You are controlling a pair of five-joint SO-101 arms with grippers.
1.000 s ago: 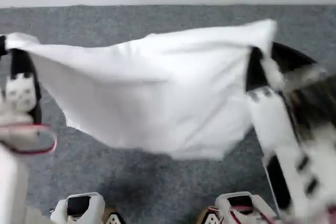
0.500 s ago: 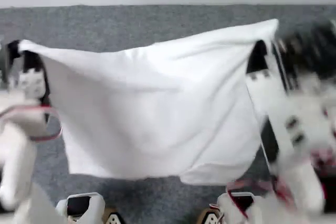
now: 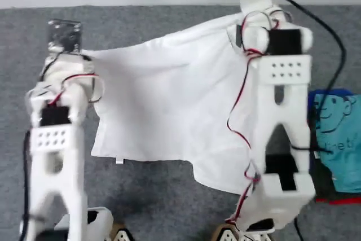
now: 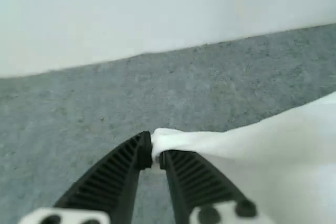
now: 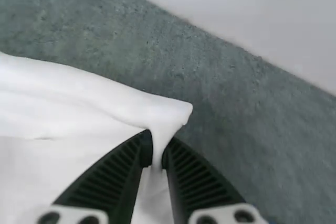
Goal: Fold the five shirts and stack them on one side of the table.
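A white shirt (image 3: 169, 105) hangs over the middle of the grey table (image 3: 141, 26), its far edge stretched between two robot arms. The left gripper (image 4: 151, 153) is clamped on one far corner of the cloth, toward the table's left edge. The right gripper (image 5: 156, 153) pinches the other corner, nearer the back edge. Each bite looks small, so a tug could pull a corner free and skew the fold. A folded teal shirt (image 3: 335, 134) by the right edge lies close to the right arm, which could nudge it.
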